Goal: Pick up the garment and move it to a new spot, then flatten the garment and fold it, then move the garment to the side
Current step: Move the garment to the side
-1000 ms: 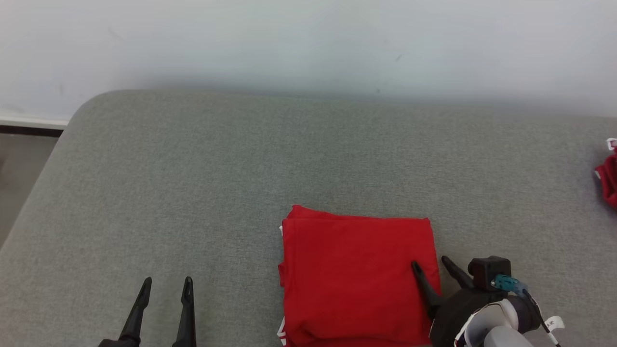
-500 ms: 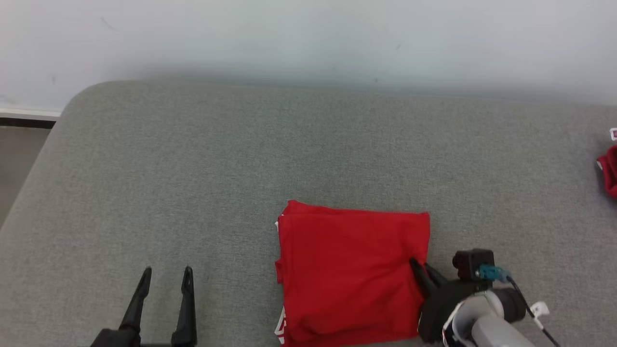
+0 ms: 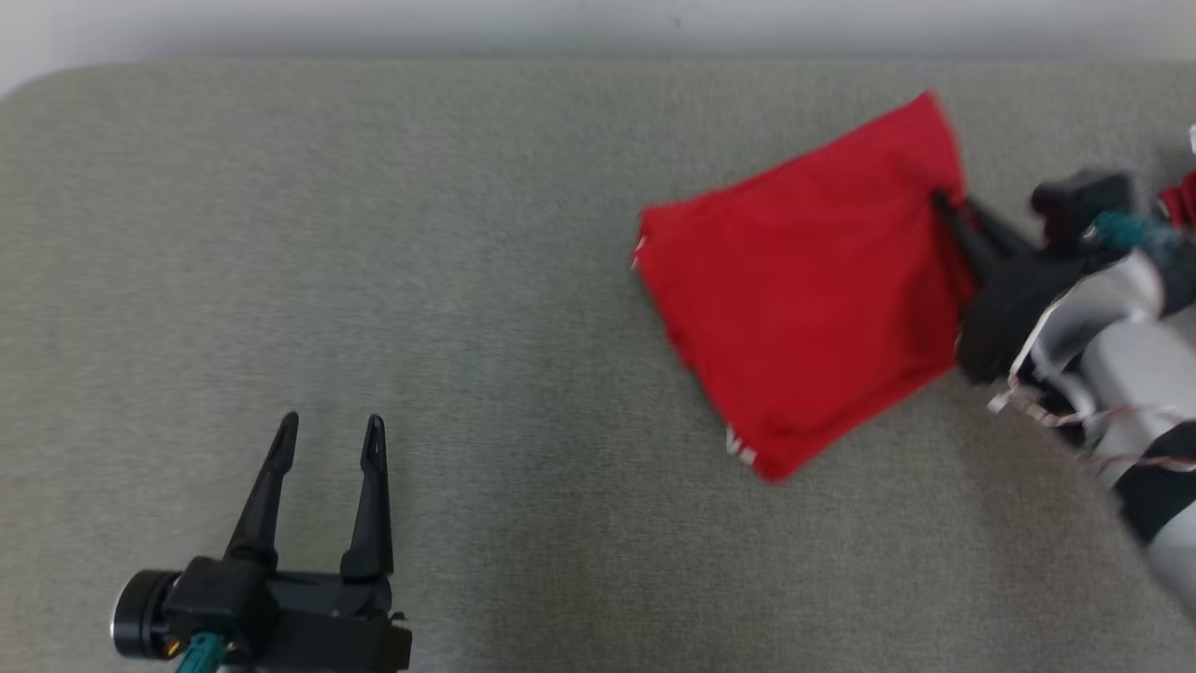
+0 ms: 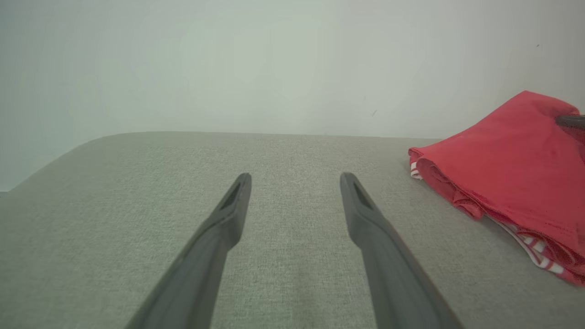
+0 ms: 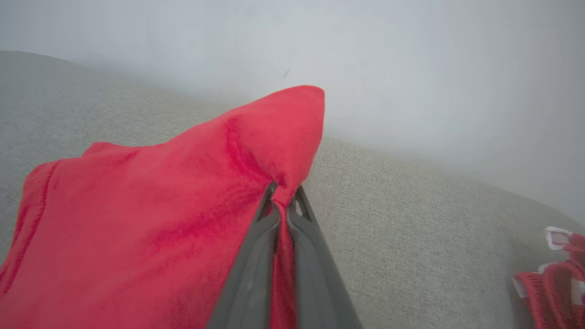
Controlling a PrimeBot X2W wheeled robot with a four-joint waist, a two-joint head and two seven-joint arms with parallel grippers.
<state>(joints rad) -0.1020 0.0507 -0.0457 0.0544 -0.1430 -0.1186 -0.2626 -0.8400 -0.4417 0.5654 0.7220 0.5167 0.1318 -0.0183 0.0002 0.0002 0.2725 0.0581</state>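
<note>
The folded red cloth garment [image 3: 804,290] sits in the upper right of the head view, turned at an angle, with a thin white trim showing at its left and lower corners. In the left wrist view it appears at the right edge, with its stacked layers and striped trim resting on the surface and its far side lifted higher.

The right gripper [image 3: 937,198] comes in from the right of the head view. Its two dark fingers are clamped together on the garment's right edge. In the right wrist view the red fabric bunches into a raised peak just above the pinch.

The left gripper [image 3: 333,422] hovers at the lower left with its fingers spread apart, holding nothing, well away from the garment.

Under everything lies a grey woven padded surface [image 3: 374,234], with a pale wall [image 4: 228,68] behind it. A second red and white cloth [image 5: 557,274] lies at the far right edge.
</note>
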